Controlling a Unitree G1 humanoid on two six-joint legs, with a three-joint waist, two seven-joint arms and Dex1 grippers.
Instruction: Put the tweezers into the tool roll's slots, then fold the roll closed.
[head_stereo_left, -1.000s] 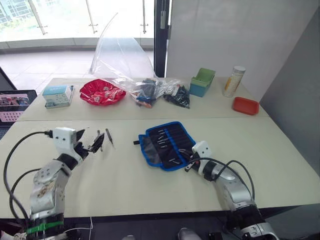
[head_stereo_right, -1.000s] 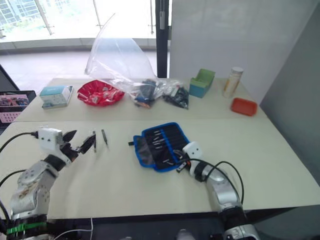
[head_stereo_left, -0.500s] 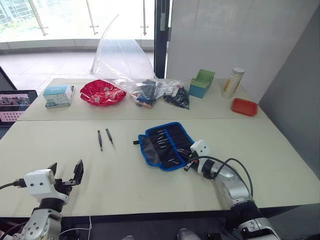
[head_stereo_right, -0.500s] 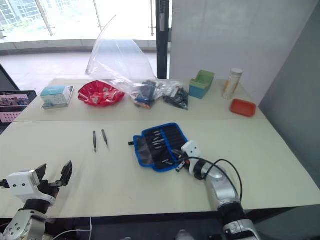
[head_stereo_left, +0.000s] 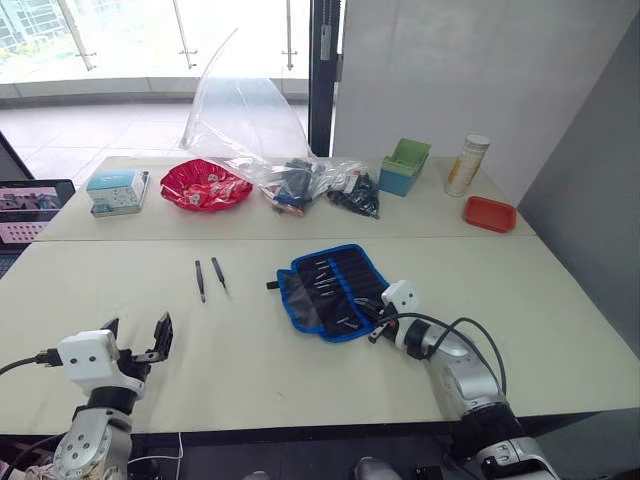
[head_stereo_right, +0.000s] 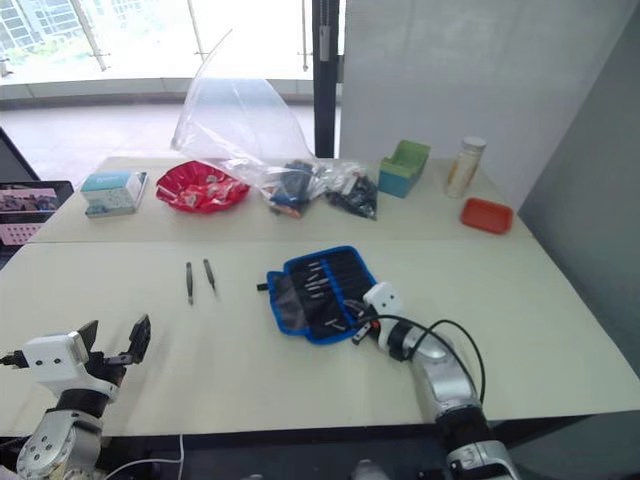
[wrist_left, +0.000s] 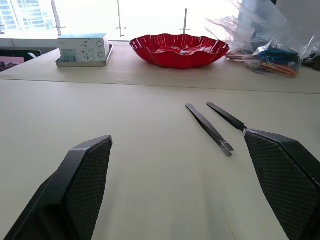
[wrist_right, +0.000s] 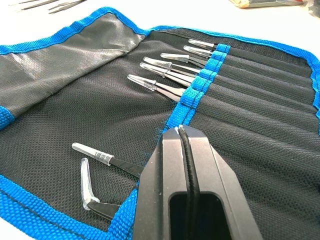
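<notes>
The tool roll (head_stereo_left: 303, 299) lies unfolded at mid-table, blue-edged with a black inner face. Several tweezers (wrist_right: 167, 66) with clear tip caps sit in its slots (wrist_right: 260, 95) behind a blue band. Two more capped ones (wrist_right: 102, 161) sit at the near end of the roll. Two bare black tweezers (head_stereo_left: 199, 280) (head_stereo_left: 217, 273) lie side by side on the table left of the roll. My right gripper (head_stereo_left: 373, 326) is shut, its tip (wrist_right: 179, 132) at the roll's blue band. My left gripper (head_stereo_left: 137, 336) is open near the front left edge, short of the loose pair (wrist_left: 210, 130).
Along the back stand a blue-white box (head_stereo_left: 116, 192), a red bowl (head_stereo_left: 205, 184), a clear plastic bag (head_stereo_left: 250, 120) of parts, a green box (head_stereo_left: 404, 163), a canister (head_stereo_left: 467, 163) and a red tray (head_stereo_left: 490, 212). A screen (head_stereo_left: 30, 207) sits at far left.
My left gripper has pulled back from the two loose tweezers to the table's front left, leaving them lying where they were. The right gripper has barely moved.
</notes>
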